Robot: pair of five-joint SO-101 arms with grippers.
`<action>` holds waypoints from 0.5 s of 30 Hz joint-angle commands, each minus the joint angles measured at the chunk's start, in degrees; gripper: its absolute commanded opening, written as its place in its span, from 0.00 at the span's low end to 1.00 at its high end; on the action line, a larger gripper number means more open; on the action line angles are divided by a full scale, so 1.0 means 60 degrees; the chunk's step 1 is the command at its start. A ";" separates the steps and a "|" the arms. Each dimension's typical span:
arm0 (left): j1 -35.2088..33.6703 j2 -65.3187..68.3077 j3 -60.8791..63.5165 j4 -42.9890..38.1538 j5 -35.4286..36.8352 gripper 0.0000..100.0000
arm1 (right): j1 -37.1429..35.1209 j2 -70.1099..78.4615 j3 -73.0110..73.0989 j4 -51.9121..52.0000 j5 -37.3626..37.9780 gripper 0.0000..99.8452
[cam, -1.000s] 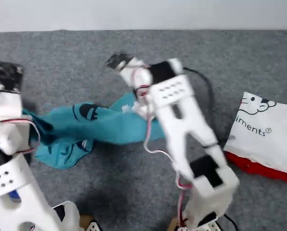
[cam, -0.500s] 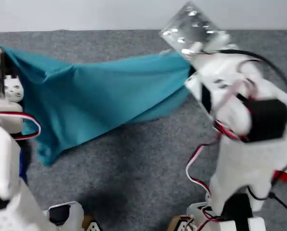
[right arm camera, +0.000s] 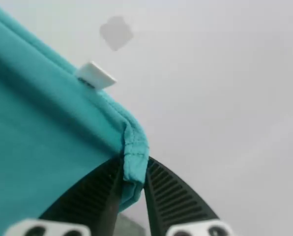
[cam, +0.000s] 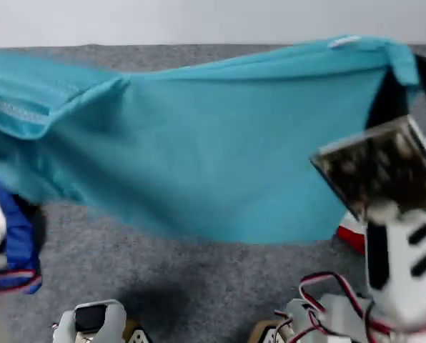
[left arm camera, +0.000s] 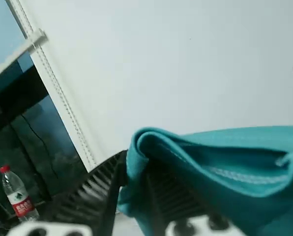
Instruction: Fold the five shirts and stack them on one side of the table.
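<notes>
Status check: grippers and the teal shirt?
Left gripper shut on teal shirt. Right gripper shut on its other end. Shirt stretched in air above table. Red shirt lies below, no contact visible.

Much of the table (cam: 199, 286) behind the teal shirt (cam: 220, 143), itself cut off at the high view's left edge

A second ago the shirt (cam: 220, 157) lay crumpled at the left centre of the high view. Half a second ago it hung stretched between the arms. Now it is hoisted higher and spread wide, a teal sheet across the whole upper half of the frame, from the left edge to the upper right corner. The right arm (cam: 402, 264) has swung from the centre to the right edge. The folded stack (cam: 350, 239) at the right is now covered — only a red sliver shows under the teal hem.
</notes>
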 commanded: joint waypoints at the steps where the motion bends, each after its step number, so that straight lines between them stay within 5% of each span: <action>1: 0.0059 0.0044 -0.0828 0.0542 -0.0322 0.00 | 0.0344 -0.0579 0.0308 0.0344 0.0322 0.01; 8: 0.0059 0.0132 -0.0799 0.1597 -0.0396 0.00 | 0.0359 -0.2044 0.3414 0.0344 0.0337 0.01; 15: 0.0117 0.0147 0.3333 0.1392 -0.1216 0.00 | -0.0432 -0.2234 0.7619 0.0242 0.0337 0.01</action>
